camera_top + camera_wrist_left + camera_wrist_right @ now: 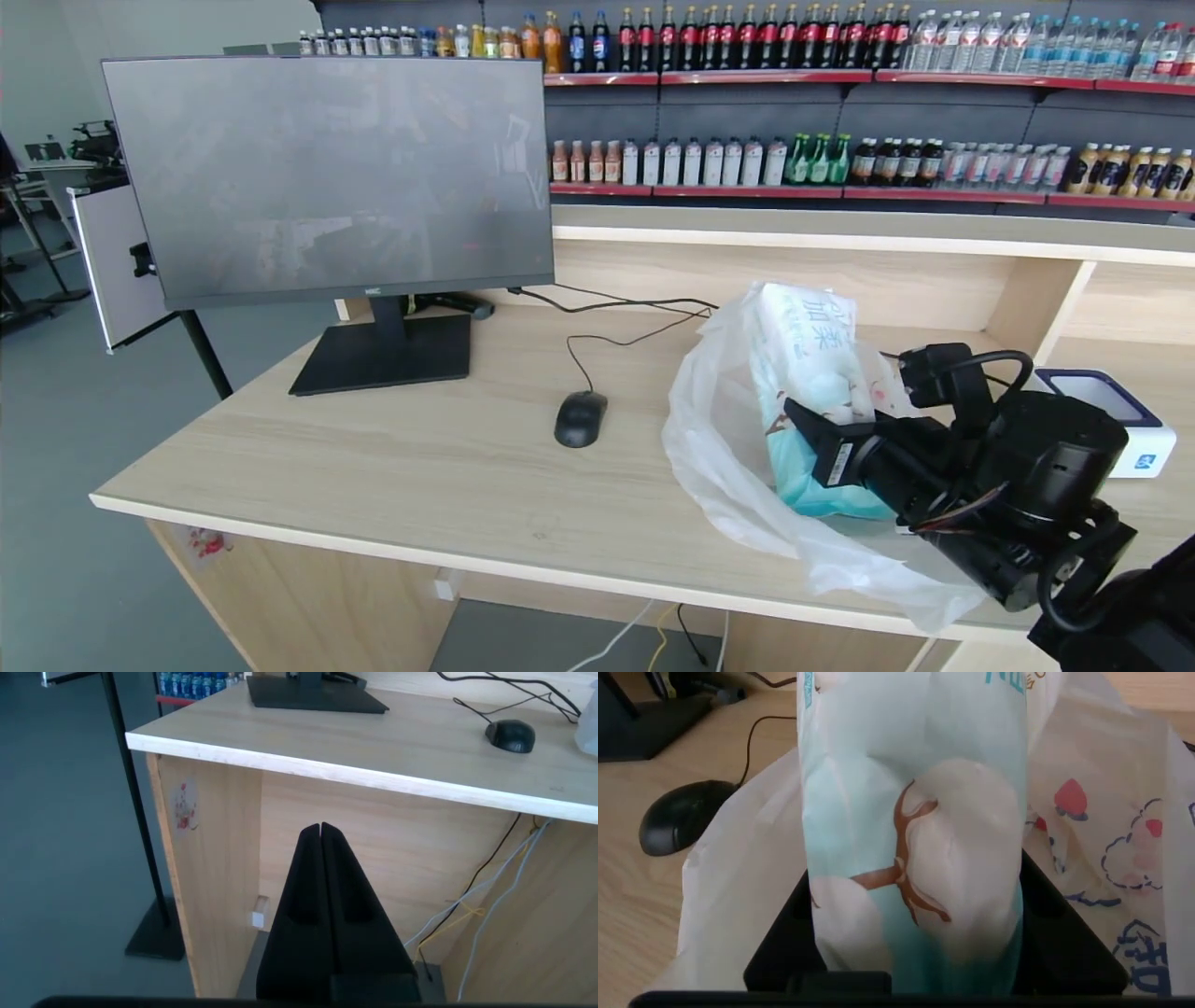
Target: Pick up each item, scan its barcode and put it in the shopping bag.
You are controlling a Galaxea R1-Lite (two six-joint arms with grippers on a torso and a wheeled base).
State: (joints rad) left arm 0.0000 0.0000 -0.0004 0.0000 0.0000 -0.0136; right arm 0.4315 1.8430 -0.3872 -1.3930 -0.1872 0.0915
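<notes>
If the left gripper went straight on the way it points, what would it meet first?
Most likely the counter's wooden panel beneath the tabletop; the left gripper, jaws shut, points straight at it. How far off is unclear.

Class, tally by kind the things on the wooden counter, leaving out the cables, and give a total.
monitor: 1
mouse: 1
bag: 1
tissue pack, in the bag: 1
white box: 1
dark device behind the monitor's stand: 1
Total: 6
</notes>
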